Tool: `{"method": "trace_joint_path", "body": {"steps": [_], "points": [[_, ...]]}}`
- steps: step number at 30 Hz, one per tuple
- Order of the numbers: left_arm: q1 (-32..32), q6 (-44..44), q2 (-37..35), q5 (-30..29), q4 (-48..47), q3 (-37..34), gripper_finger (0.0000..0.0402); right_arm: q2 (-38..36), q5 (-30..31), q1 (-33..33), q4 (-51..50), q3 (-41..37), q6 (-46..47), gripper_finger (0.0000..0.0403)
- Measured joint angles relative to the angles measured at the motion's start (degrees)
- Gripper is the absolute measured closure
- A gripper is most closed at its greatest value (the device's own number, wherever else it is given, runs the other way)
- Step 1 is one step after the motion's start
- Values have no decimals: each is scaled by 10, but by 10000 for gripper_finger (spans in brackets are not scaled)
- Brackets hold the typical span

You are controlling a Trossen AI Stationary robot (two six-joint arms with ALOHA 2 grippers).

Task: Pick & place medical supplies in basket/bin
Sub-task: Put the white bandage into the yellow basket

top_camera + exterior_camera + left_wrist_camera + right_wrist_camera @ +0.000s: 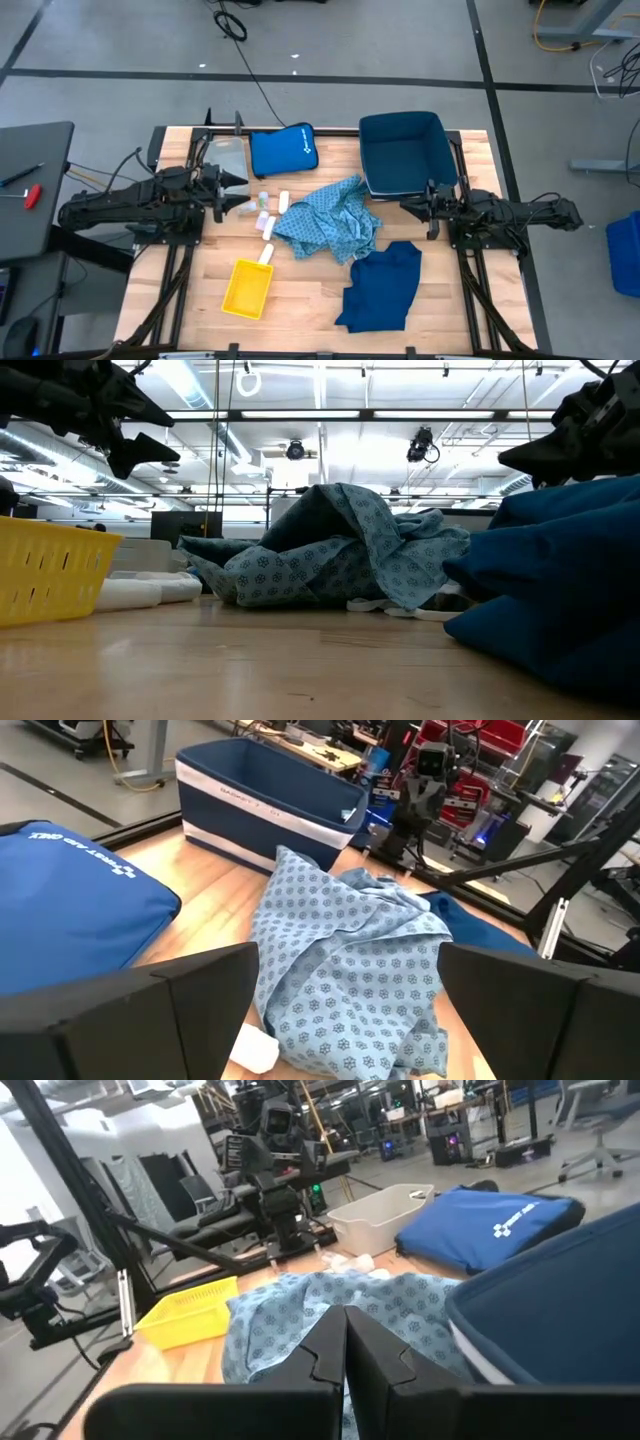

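Note:
The light-blue patterned garment (330,222) lies crumpled at the table's middle, also in the low view (340,550) and both wrist views (350,960) (300,1320). The navy garment (383,285) lies bunched near the right near edge. Several white rolls (270,212) (145,592) lie left of the patterned cloth. My left gripper (243,192) (345,1020) hovers open above the table's left, pointing at the rolls and cloth. My right gripper (403,207) (346,1355) hovers shut at the patterned cloth's right edge, in front of the navy bin (403,150).
A yellow basket (248,288) sits near the left near edge. A royal-blue pouch (283,150) and a pale tray (226,158) lie at the far edge, left of the navy bin. Bare wood shows along the near edge between the basket and the navy garment.

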Motion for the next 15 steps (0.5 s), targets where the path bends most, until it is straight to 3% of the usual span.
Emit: {"method": "trace_joint_path", "body": {"steps": [10,15], "points": [[-1,8,1,11,0,0,88,15,-4,0,-1,0,19,386],[-1,16,4,55,30,0,88,70,-36,0,-6,0,42,308]]}}
